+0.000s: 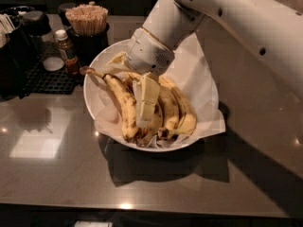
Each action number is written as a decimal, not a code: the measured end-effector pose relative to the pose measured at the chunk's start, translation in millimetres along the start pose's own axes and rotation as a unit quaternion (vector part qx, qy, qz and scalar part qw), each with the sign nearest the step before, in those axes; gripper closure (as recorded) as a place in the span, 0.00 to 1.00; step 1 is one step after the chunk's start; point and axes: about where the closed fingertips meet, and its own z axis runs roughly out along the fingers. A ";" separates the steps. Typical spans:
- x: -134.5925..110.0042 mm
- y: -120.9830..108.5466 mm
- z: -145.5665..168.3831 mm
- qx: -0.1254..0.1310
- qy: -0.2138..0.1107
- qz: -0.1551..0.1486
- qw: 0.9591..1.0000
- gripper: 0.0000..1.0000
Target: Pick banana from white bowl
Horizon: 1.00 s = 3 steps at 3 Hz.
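Note:
The white bowl (94, 65), lined with crinkled white paper, stands on the dark counter and holds several yellow, brown-speckled bananas. The banana (124, 104) with the long thin brown stem lies on the left side of the pile, its stem pointing to the bowl's back left rim. My gripper (147, 101) hangs down from the white arm into the bowl. It is over the middle of the pile, just right of the long-stemmed banana and against the bananas beside it. The arm hides the back of the pile.
Behind the bowl on the left stand a cup of wooden sticks (87, 20), a small brown sauce bottle (67, 51) and dark containers on a black mat (47, 77). The counter's front edge (142, 207) runs along the bottom.

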 end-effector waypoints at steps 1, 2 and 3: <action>16.0 -4.7 -1.9 0.005 0.000 0.032 0.999 0.00; 16.0 -4.7 -1.9 0.005 0.000 0.032 0.999 0.00; 6.9 -9.4 1.4 0.031 -0.057 0.058 0.996 0.00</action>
